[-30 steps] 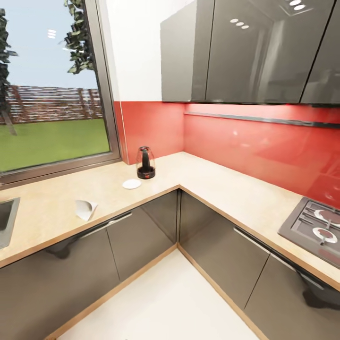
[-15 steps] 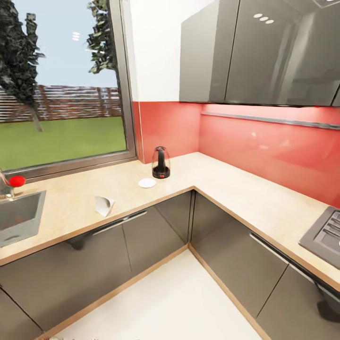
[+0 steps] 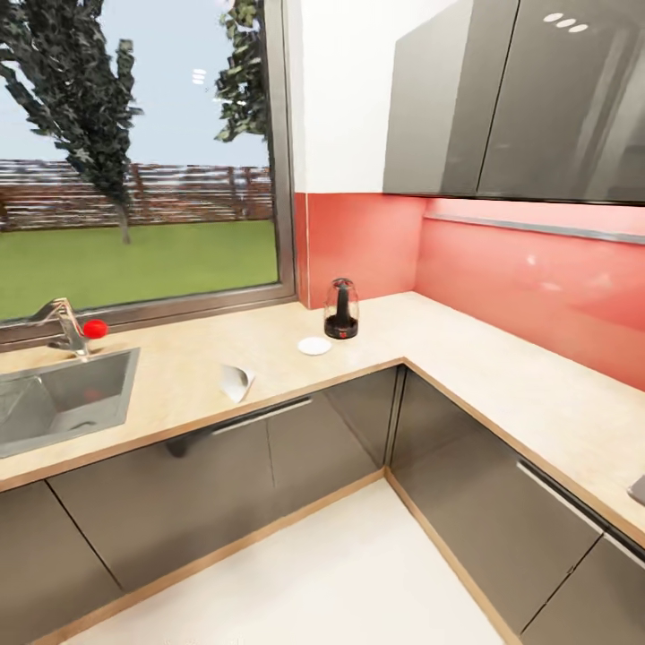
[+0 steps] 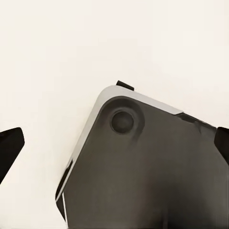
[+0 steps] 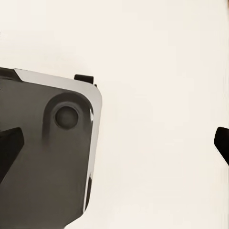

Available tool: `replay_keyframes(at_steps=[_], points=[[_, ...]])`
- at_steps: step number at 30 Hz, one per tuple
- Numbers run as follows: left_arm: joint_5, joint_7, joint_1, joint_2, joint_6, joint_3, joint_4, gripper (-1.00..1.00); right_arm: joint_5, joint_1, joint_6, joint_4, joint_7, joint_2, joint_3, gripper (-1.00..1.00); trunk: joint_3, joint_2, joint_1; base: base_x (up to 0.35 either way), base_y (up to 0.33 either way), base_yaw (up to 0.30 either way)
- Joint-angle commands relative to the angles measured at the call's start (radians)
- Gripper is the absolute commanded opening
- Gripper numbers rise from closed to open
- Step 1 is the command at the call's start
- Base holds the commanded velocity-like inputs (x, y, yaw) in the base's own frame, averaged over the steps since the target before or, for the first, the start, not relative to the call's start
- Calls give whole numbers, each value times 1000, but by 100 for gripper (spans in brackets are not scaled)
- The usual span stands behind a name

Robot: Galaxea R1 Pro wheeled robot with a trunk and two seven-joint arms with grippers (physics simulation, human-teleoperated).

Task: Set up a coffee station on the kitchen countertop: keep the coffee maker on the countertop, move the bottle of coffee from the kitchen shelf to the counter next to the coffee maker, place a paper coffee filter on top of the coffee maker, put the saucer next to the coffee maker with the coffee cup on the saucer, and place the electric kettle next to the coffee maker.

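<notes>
The electric kettle [image 3: 341, 310], dark glass with a black base, stands on the kitchen countertop [image 3: 466, 358] near the corner under the window. The white saucer [image 3: 314, 346] lies just in front of it, bare. The paper coffee filter [image 3: 236, 382] lies on its side near the counter's front edge. My left gripper [image 4: 114, 148] and right gripper [image 5: 114, 145] are open, dark fingertips wide apart with nothing between them, over the pale floor and the robot's own grey base. The coffee maker, bottle of coffee, coffee cup and kitchen shelf are out of view.
A steel sink [image 3: 54, 399] with a faucet and red knob [image 3: 94, 329] is set into the counter at left. Grey wall cabinets [image 3: 511, 98] hang over the right run. Grey base cabinets line the L-shaped counter around a pale floor [image 3: 340, 573].
The camera has turned left, so the whole picture slid right: the sink came into view and the hob left at the right. Kettle, saucer and filter have not moved on the counter.
</notes>
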Motion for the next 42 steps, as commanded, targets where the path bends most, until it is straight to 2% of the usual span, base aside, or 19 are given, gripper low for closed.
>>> replay_keyframes(at_steps=[1, 11, 14, 22, 42], points=[[0, -2, 0, 0, -3, 4, 2, 100, 10, 0, -4, 0, -2, 0, 4, 100, -1, -1, 0, 0, -161, 156], [0, -2, 0, -1, -6, 4, 6, 100, 13, 0, -24, 1, -12, 2, 12, 100, -1, -1, 0, 0, -264, 102], [-6, -2, 0, -10, -6, 2, 7, 100, 14, 0, -25, 1, -18, 3, 12, 100, -1, -1, 0, 0, -176, 267], [-7, -2, 0, -17, -48, 1, 19, 100, 14, 0, -25, 1, -20, 3, 13, 100, -1, -1, 0, 0, -27, 276], [-8, -3, 0, -23, -50, -1, 22, 100, 14, 0, -25, 3, -26, 3, 13, 100, -1, -1, 0, 0, 0, 277]])
